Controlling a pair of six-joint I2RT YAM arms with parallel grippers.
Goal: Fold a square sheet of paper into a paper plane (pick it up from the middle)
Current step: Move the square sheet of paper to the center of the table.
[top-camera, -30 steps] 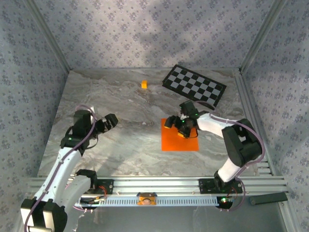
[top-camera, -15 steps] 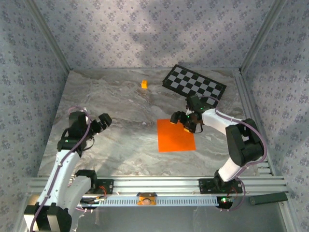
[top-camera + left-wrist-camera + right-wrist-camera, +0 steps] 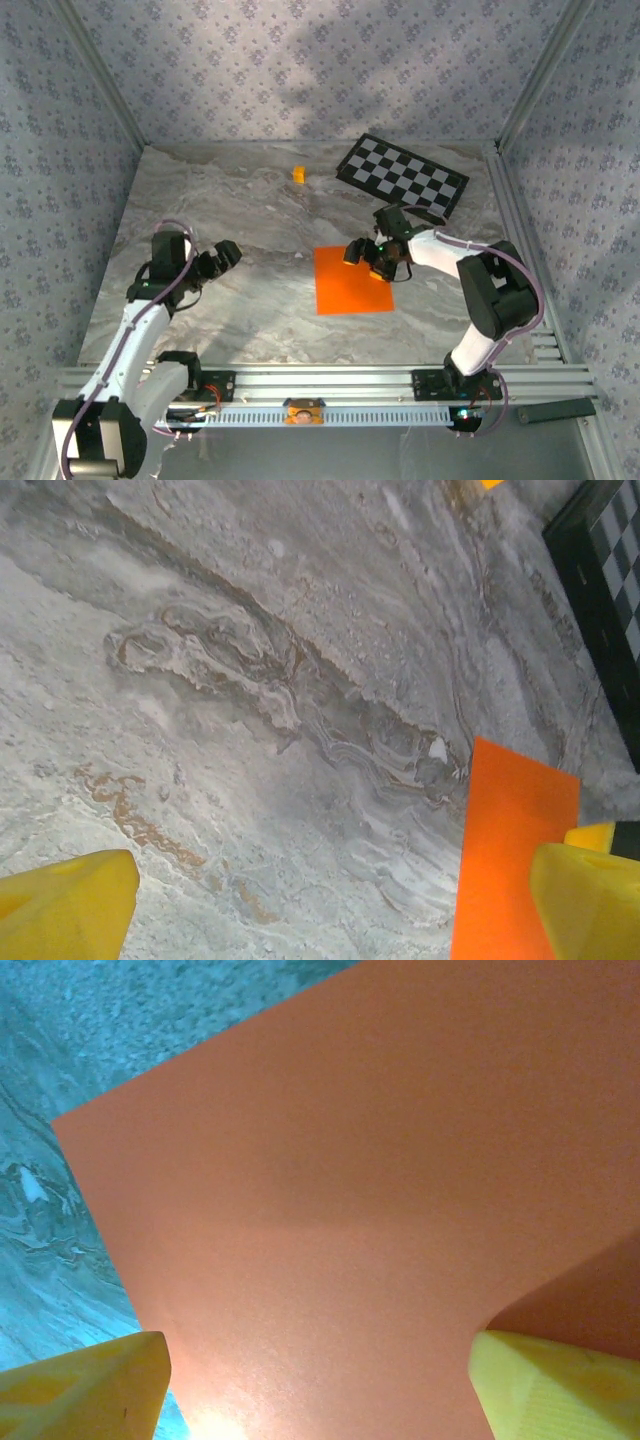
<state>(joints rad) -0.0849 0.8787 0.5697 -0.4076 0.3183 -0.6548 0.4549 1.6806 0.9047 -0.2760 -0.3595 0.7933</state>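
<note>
The right gripper (image 3: 372, 258) is hovering low over the far right corner of the square sheet of paper (image 3: 350, 285), which is lying flat near the middle of the marble table (image 3: 230, 200). Its yellow fingers (image 3: 85, 1390) are standing wide apart and gripping nothing. Whether they are touching the sheet, I cannot tell. The left gripper (image 3: 222, 255) is hanging wide open over the table's left side, well apart from the paper.

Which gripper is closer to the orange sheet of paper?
Right. The right gripper is over the far right corner of the orange sheet; the left gripper hangs over bare table, well off to the sheet's left.
</note>
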